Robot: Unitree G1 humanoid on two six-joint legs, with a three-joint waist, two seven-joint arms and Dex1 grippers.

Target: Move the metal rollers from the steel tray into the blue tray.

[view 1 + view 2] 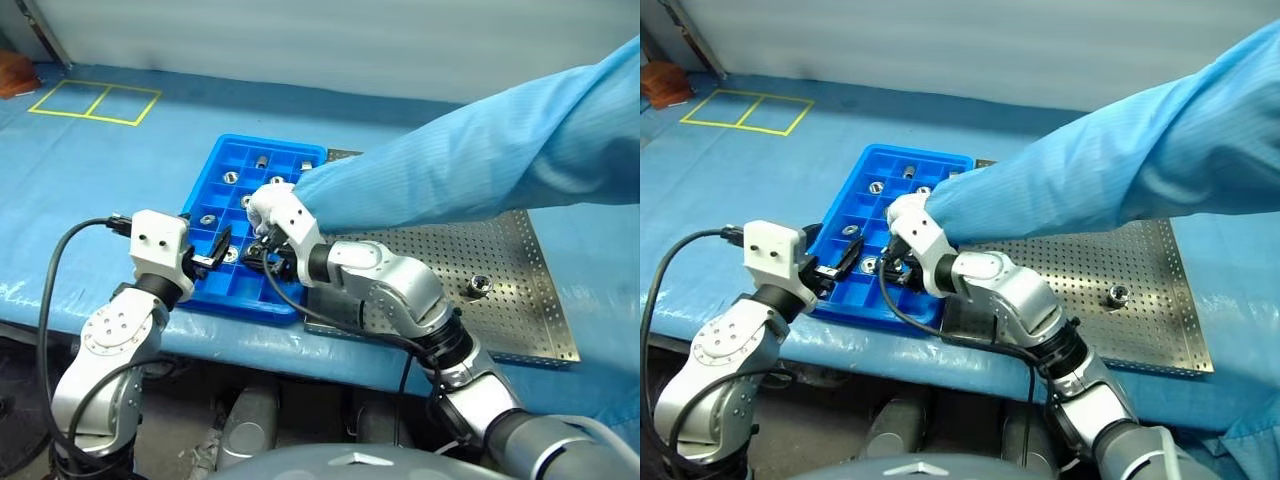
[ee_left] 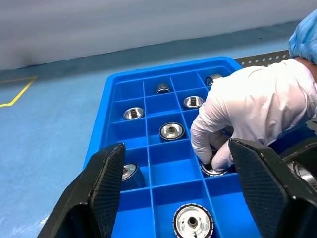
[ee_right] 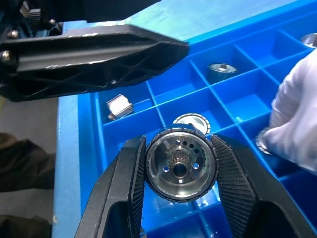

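The blue tray (image 1: 238, 157) lies left of the steel tray (image 1: 500, 250), and several of its compartments each hold a metal roller (image 2: 171, 131). My right gripper (image 3: 178, 145) hangs over the blue tray's near rows, shut on a metal roller (image 3: 181, 166). Just left of it, my left gripper (image 1: 215, 252) stands open and empty at the tray's near left edge. One metal roller (image 1: 479, 285) lies on the steel tray's perforated floor. A person's white-gloved hand (image 2: 247, 109) reaches into the blue tray and touches a roller (image 2: 213, 169) there.
The person's blue sleeve (image 1: 480, 160) stretches from the right across the steel tray's far side, close above my right gripper. Both trays rest on a blue-covered table (image 1: 120, 200). Yellow tape squares (image 1: 95, 102) mark the far left.
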